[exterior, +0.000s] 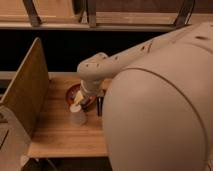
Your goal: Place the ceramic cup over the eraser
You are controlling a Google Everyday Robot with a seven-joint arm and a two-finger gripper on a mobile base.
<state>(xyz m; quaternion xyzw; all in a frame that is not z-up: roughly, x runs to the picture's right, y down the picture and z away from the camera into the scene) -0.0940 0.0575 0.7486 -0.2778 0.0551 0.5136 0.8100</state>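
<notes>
Camera view, gripper [77, 106]: high over the middle of the desk [57, 137], not yet above the ceramic cup [78, 118].
grip: we cannot tell whether it is grasping or released.
ceramic cup: upright, mid-desk.
eraser [100, 106]: just right of the ceramic cup, apart from it.
bowl [73, 93]: behind the ceramic cup, toward the far edge.

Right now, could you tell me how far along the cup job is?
Done: no lift yet; the ceramic cup stands on the table, apart from the eraser. In hand: the gripper hangs high up, not yet above the cup; whether it is grasping or released we cannot tell. Left: any gripping still needed, lifting the cup and setting it over the eraser.
</notes>
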